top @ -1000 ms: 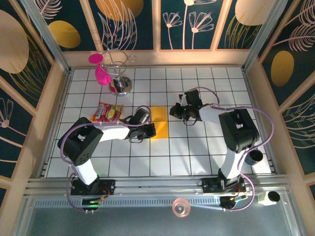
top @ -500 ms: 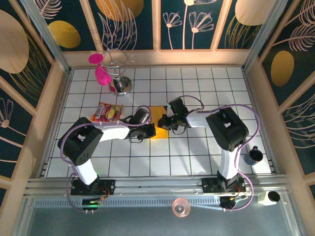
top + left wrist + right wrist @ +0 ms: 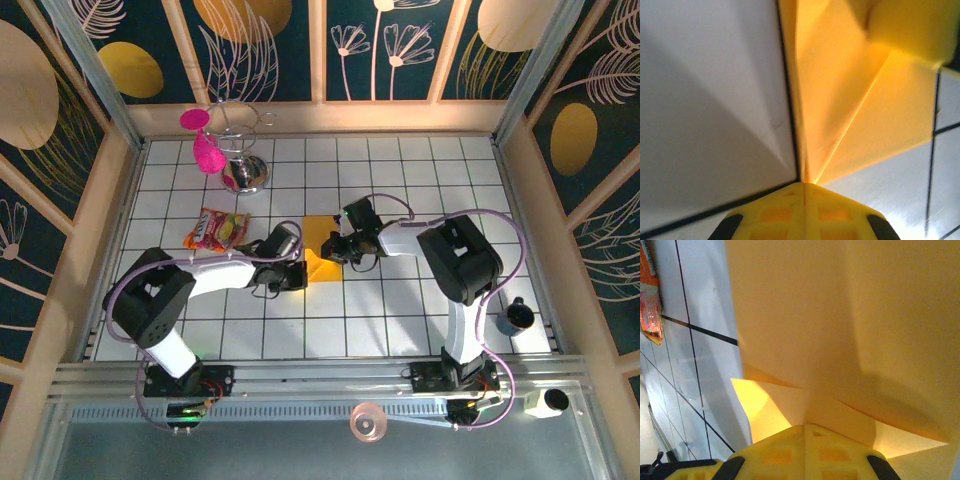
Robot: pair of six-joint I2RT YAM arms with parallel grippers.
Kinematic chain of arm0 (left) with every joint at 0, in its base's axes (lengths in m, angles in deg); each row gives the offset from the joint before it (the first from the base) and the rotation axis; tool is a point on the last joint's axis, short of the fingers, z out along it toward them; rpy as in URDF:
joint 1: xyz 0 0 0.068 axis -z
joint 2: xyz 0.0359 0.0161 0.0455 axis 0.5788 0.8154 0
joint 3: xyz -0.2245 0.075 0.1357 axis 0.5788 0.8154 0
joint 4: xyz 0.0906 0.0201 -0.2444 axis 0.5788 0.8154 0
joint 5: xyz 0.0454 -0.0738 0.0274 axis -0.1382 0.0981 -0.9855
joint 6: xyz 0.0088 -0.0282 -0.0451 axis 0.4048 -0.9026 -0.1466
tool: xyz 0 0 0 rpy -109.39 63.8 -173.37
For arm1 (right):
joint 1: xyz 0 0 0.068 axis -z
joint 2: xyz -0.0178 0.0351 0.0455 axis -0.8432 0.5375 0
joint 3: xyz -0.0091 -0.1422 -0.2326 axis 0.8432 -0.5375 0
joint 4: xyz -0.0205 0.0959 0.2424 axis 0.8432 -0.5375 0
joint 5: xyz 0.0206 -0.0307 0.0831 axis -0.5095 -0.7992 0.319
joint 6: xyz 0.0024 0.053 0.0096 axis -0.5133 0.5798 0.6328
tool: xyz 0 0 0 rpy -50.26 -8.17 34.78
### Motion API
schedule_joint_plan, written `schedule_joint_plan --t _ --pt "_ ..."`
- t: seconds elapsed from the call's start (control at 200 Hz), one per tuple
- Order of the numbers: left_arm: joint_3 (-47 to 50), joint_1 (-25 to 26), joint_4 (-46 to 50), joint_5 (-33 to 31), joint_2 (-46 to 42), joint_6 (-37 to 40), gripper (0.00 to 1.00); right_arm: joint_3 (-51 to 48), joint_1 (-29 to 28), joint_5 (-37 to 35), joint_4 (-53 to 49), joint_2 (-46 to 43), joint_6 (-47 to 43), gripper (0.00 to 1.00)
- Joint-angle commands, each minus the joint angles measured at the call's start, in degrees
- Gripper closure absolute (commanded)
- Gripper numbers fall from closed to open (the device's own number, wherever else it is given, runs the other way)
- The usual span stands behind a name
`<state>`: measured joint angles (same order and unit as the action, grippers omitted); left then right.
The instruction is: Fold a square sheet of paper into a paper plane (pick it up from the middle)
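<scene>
The square sheet of paper (image 3: 320, 238), plain orange-yellow, lies creased and partly raised at the middle of the tiled table (image 3: 400, 320). My left gripper (image 3: 300, 272) is at its near-left edge and my right gripper (image 3: 338, 248) at its right side. In the left wrist view the yellow fingers meet at the gripper (image 3: 804, 186), shut on a raised fold of the paper (image 3: 840, 100). In the right wrist view the gripper (image 3: 805, 427) is shut and presses on the paper (image 3: 840, 315), which spreads out ahead of it with folded flaps on both sides.
A red-and-yellow snack packet (image 3: 216, 229) lies left of the paper; its edge (image 3: 650, 305) shows in the right wrist view. A metal wire stand with a pink item (image 3: 240, 165) stands at the back left. A dark cup (image 3: 518, 316) sits at the right edge.
My right gripper moved left onto the paper's right side. The left gripper drew slightly nearer with its edge, and the flat sheet is now buckled upward.
</scene>
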<state>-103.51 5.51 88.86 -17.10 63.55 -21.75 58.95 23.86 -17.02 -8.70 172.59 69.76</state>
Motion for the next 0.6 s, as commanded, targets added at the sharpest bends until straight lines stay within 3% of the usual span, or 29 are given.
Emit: schedule_joint_plan --t 0.0,0.19,0.33,0.591 --pt "-0.8 0.1 8.3 -2.2 -3.2 3.3 1.00 -0.4 1.4 -6.2 -4.6 3.2 -0.9 1.00" --pt "-4.0 0.1 0.9 -4.6 -5.9 -0.4 1.00 -0.4 1.4 -2.7 -0.9 0.9 1.0 1.00" --pt "-4.1 0.1 -7.4 -2.2 -1.0 -5.7 1.00 -0.6 1.6 0.5 3.0 -0.8 3.2 1.00" --pt "-4.9 0.1 -9.0 -2.2 5.9 -7.9 1.00 -0.4 1.6 0.8 2.8 -2.1 3.1 1.00"
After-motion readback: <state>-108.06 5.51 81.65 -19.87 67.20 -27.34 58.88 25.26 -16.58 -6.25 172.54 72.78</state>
